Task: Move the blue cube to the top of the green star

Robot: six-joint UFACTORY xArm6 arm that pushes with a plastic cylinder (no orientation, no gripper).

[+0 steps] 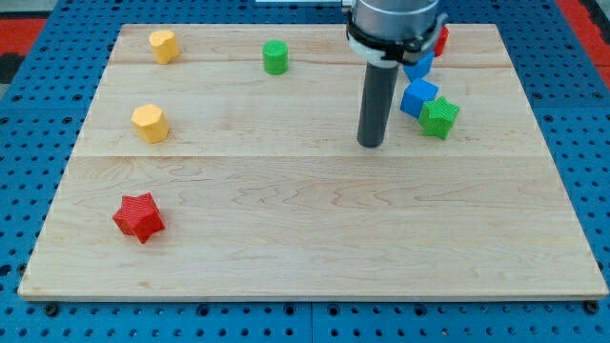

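Observation:
The blue cube point(417, 97) lies at the view's upper right on the wooden board point(305, 229). It touches the upper left side of the green star point(439, 117). My tip point(371, 144) rests on the board to the left of both, a short gap from the cube and slightly lower than it. The rod rises from the tip to the arm's dark body at the view's top.
A second blue block point(419, 65) sits just above the cube, partly hidden by the arm. A red block point(441, 39) shows behind it. A green cylinder point(275, 57) and two yellow blocks point(164, 45) point(150, 123) lie to the left. A red star point(139, 217) lies at lower left.

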